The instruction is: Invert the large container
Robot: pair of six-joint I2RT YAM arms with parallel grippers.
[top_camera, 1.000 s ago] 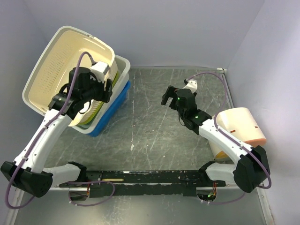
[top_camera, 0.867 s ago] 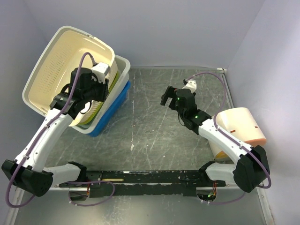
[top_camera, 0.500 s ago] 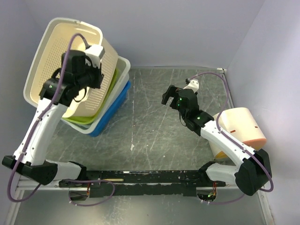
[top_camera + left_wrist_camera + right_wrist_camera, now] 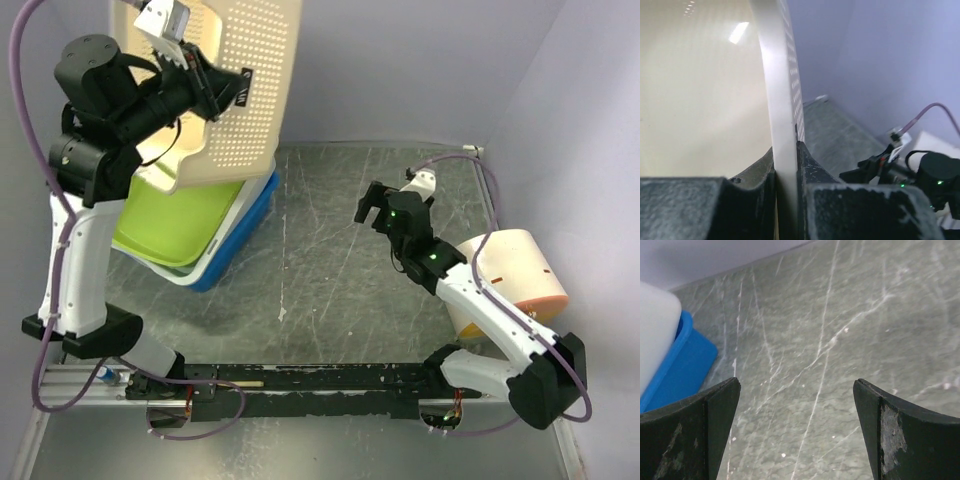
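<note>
Three nested plastic tubs (image 4: pixel 175 225) sat far left, green innermost; left gripper (image 4: pixel 205 85) clamped the raised cream perforated basket (image 4: pixel 255 100) by its wall; right gripper (image 4: pixel 372 208) gaped

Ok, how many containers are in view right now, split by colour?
Cream: 2, the perforated basket and the tub
Green: 1, the green bin
White: 1, the white bin
Blue: 1, the blue bin
Total: 5
</note>
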